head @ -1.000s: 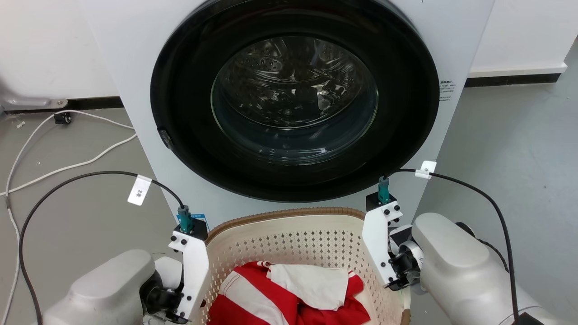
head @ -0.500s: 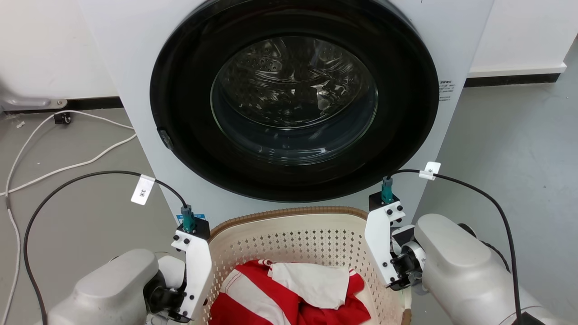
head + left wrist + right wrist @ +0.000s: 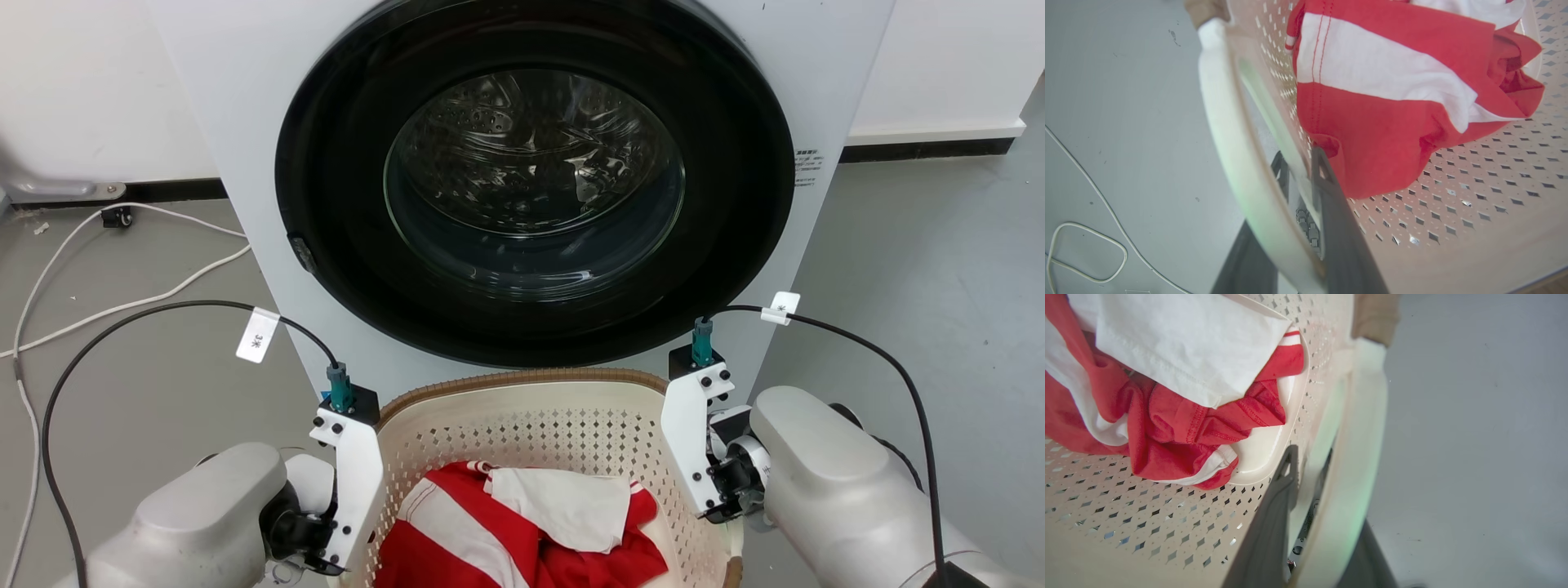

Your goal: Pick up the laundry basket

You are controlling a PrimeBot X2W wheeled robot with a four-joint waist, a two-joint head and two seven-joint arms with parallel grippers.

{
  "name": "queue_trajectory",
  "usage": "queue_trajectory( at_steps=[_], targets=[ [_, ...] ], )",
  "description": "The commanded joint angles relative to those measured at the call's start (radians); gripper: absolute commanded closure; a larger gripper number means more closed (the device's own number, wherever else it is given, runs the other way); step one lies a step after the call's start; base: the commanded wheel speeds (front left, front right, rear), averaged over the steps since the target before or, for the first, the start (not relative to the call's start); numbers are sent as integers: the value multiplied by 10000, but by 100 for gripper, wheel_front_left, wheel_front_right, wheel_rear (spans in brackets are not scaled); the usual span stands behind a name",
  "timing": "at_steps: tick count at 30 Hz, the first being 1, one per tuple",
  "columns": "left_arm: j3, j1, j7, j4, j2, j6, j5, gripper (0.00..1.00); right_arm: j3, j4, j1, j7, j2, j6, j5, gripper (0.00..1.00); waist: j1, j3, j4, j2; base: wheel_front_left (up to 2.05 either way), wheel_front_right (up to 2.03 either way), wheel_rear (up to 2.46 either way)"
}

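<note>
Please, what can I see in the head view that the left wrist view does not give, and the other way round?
From the head view: the washing machine with its round dark door directly behind the laundry basket, and the left forearm and right forearm beside the basket. From the left wrist view: the left gripper, its dark fingers astride the basket's edge at the white side handle. In both: the perforated basket, the red and white cloth in it, and the grey floor.

The washing machine stands just behind the laundry basket, closing off that side. Grey floor lies open left and right, with a white cable trailing across the left.
</note>
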Motion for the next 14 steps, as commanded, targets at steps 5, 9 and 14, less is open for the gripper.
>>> queue_trajectory(
  at_steps=[5,9,14],
  targets=[
    [-78,-110,62,-116,-222,-207,18,100,133,-87,-261,-163,172,133,95,100,0,-2,8,0,0,0,0],
    [-78,-98,55,-102,-240,-207,11,100,189,-71,-270,-183,174,133,153,100,0,-9,22,0,0,0,0],
    [-79,-108,50,-73,-258,-207,16,100,243,-47,-290,-233,174,133,225,100,0,-15,36,0,0,0,0]
  ],
)
